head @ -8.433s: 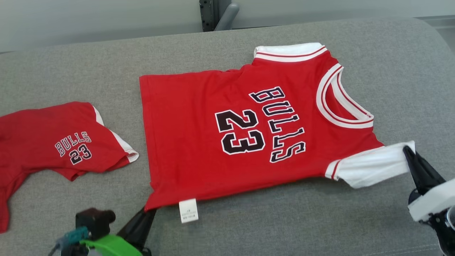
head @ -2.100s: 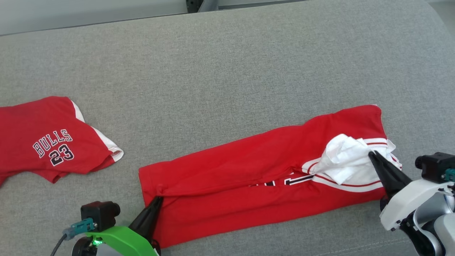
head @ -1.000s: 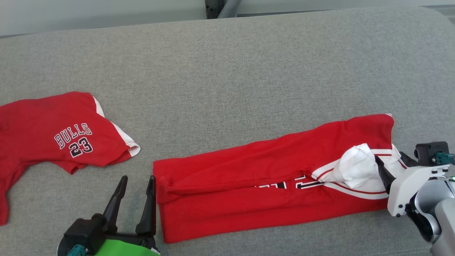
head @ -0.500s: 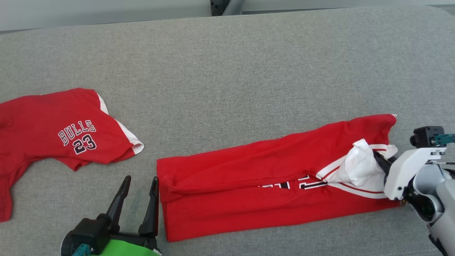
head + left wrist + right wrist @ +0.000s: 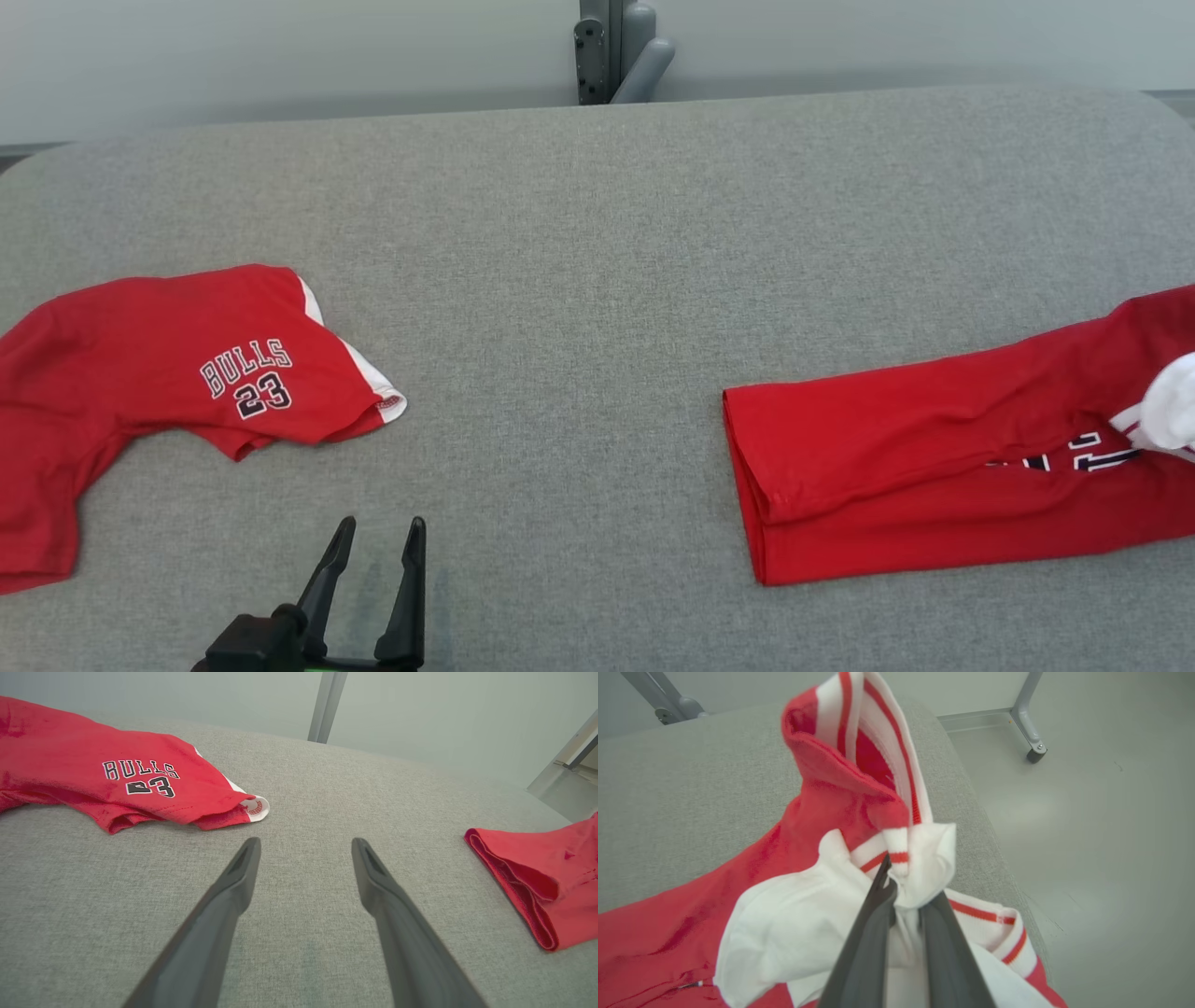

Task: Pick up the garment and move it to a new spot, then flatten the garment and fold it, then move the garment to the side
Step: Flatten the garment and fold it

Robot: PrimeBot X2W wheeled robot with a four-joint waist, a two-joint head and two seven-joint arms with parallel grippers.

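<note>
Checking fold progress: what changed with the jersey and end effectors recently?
The jersey, flat before, was folded lengthwise and dragged toward the robot's right. The left end effector let go and stands open; the right end effector regripped its white end. The smaller red garment stayed put.

The head view looks down from the near side across the grey fabric-covered table [image 5: 597, 233], from well back. The left wrist view sits low, skimming that surface along the left gripper [image 5: 306, 842]. Both take in the small red garment printed BULLS 23 [image 5: 187, 373] and the folded red jersey with white trim [image 5: 934, 467]. The right wrist view looks from very near onto the jersey's collar end, facing the pale floor [image 5: 1087, 835].
</note>
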